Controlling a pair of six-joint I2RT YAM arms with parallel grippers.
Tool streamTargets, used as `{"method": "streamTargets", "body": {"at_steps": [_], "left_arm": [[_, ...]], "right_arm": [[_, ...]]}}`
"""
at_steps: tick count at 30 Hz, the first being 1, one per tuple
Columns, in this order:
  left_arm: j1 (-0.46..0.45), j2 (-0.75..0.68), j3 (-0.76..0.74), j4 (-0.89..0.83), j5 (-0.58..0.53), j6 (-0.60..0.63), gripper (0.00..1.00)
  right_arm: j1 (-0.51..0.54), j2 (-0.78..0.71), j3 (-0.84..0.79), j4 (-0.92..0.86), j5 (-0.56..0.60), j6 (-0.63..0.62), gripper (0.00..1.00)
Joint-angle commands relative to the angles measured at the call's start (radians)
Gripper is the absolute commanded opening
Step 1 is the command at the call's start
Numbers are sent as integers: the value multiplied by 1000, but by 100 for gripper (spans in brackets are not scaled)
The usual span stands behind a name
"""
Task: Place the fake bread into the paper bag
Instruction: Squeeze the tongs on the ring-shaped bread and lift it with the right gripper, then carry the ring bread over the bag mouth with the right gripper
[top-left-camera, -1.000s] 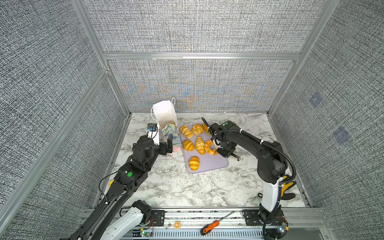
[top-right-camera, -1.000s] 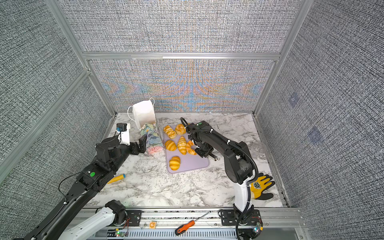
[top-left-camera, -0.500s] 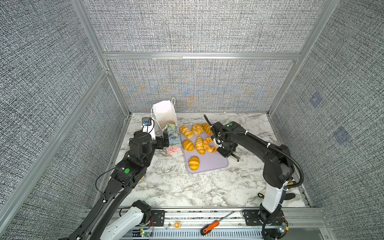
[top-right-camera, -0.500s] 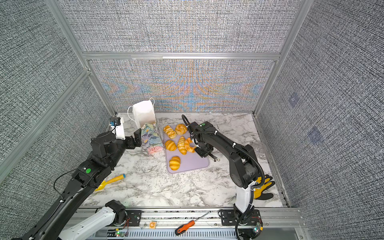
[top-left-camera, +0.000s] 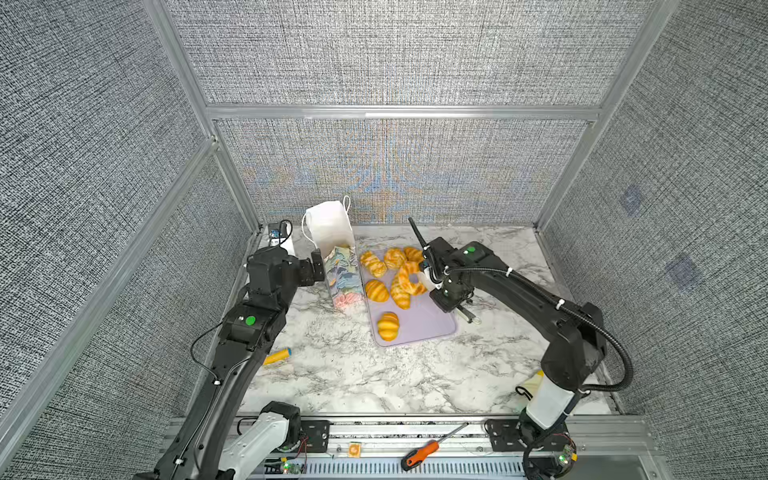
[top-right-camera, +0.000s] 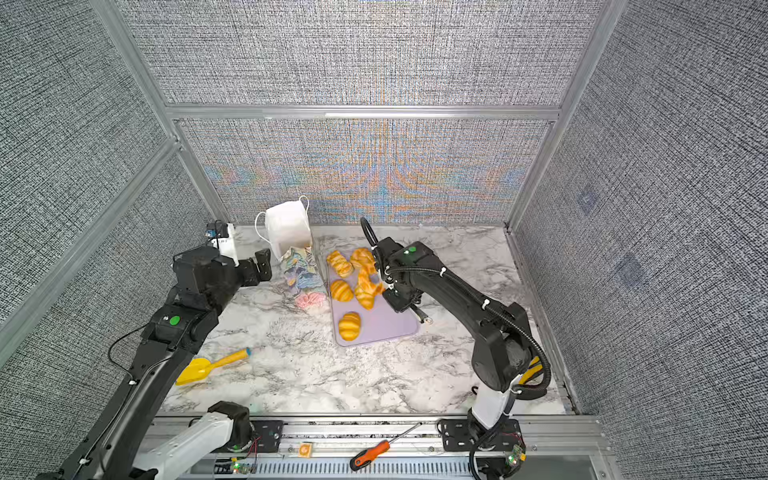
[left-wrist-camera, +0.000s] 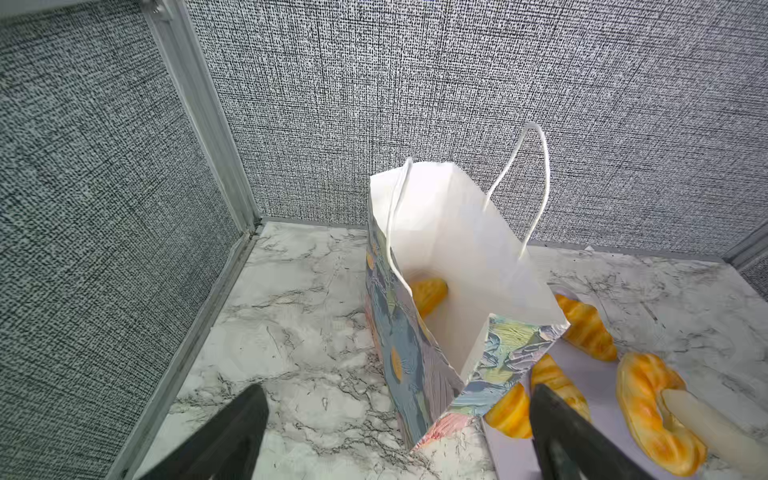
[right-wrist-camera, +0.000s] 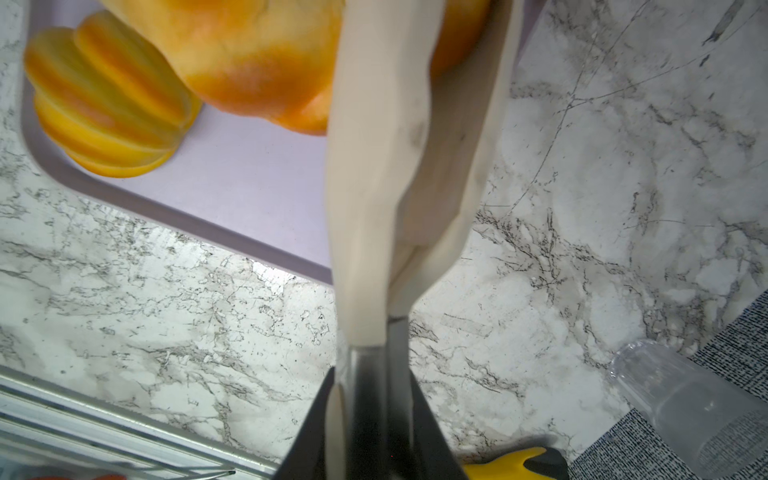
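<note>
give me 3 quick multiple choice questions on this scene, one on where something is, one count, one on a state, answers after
1. Where does the tall floral paper bag stand relative to the flat lilac tray?
A. on it
B. to its right in both top views
C. upright beside it, to its left in both top views

2. How many glossy golden toy pastries show inside the bag in the left wrist view?
A. none
B. one
C. four

3. What state are the left arm's black fingers in?
A. wide open, holding nothing
B. shut on a bag handle
C. shut on a pastry

Answers:
1 C, the bag stands just off the tray's left edge.
2 B, a single pastry lies on the bag's white floor; the near wall could hide more.
3 A, both fingers stand far apart and grip nothing.
</note>
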Motion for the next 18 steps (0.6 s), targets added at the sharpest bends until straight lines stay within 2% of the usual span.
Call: {"method": "streamTargets", "body": {"at_steps": [1,18], "left_arm": [[20,9,12,-2,38,1,99],[131,42,17,0,146,-34,99]], "right_arm": [[16,-25,21,28,-29,33,23],[138,-13,218,118,-112,73,23]]}}
